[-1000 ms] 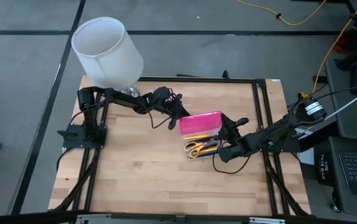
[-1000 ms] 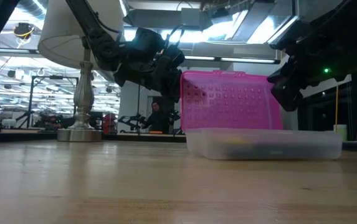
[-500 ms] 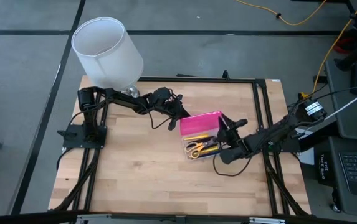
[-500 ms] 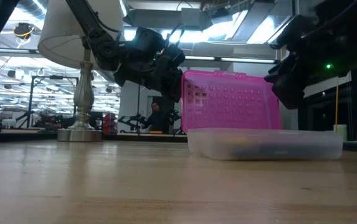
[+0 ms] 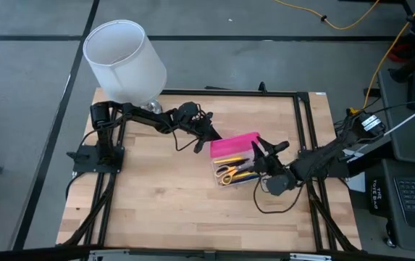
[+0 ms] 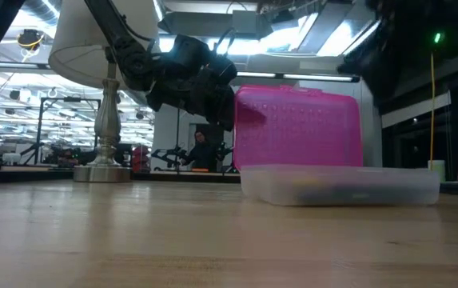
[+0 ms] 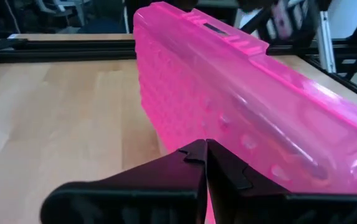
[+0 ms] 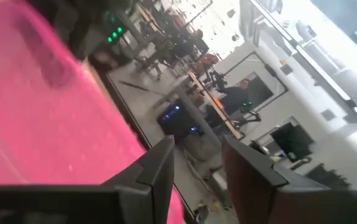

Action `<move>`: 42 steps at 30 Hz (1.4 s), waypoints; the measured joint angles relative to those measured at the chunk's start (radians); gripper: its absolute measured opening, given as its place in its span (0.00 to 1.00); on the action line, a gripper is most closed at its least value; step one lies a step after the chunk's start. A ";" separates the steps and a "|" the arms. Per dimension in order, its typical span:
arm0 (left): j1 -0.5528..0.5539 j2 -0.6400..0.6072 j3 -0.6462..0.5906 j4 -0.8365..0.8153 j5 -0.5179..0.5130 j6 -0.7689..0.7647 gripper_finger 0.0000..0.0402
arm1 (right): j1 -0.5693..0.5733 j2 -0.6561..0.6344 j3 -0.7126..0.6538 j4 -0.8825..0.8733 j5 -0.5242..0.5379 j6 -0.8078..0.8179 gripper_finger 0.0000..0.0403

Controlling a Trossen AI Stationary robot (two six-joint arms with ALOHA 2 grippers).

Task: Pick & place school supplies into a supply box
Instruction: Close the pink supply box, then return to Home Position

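In the overhead picture my pencil case (image 5: pixel 235 161) sat just right of the middle of the wooden table (image 5: pixel 156 203), its clear base (image 6: pixel 340 186) flat on the boards and its pink lid (image 5: pixel 234 144) standing up along the upper edge. Inside the base lay the yellow-handled scissors (image 5: pixel 227 175) at the left end, with pens and pencils (image 5: pixel 245 167) beside them — orange, yellow and dark ones, too tangled to count.

My left pincer (image 5: pixel 211 133) reached in from the upper left and met the lid's upper left edge. From my left wrist camera its two fingers (image 7: pixel 194 174) were pressed together, tip to tip, right against the pink lid (image 7: pixel 228 99); I could not tell whether anything was caught between them.

My right pincer (image 5: pixel 263 154) came in from the right side of the frame and hovered at the right end of the case, by the lid's edge. From my right wrist camera its fingers (image 8: pixel 159 168) stood apart with a clear gap and nothing in it — the pink lid (image 8: pixel 41 124) filled the left of that picture.

At table height the lid (image 6: pixel 296 128) stood upright above the base, the left arm dark at its left edge. A lamp (image 5: pixel 124 61) stood at the table's upper left corner, its metal stem (image 6: pixel 105 120) at the left of the level picture.
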 joint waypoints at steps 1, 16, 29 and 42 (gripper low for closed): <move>-0.003 0.000 0.000 0.001 0.005 0.000 0.00 | 0.010 -0.016 0.010 0.000 0.000 -0.009 0.34; -0.115 -0.001 0.036 0.009 0.003 -0.052 0.01 | 0.089 -0.315 0.049 -0.002 0.000 0.002 0.03; -0.268 -0.007 0.046 -0.059 -0.022 -0.101 0.01 | 0.089 -0.342 0.048 -0.006 0.000 0.005 0.02; -0.254 -0.153 0.047 -0.095 -0.148 -0.022 0.00 | 0.089 -0.341 0.047 -0.059 -0.134 0.060 0.02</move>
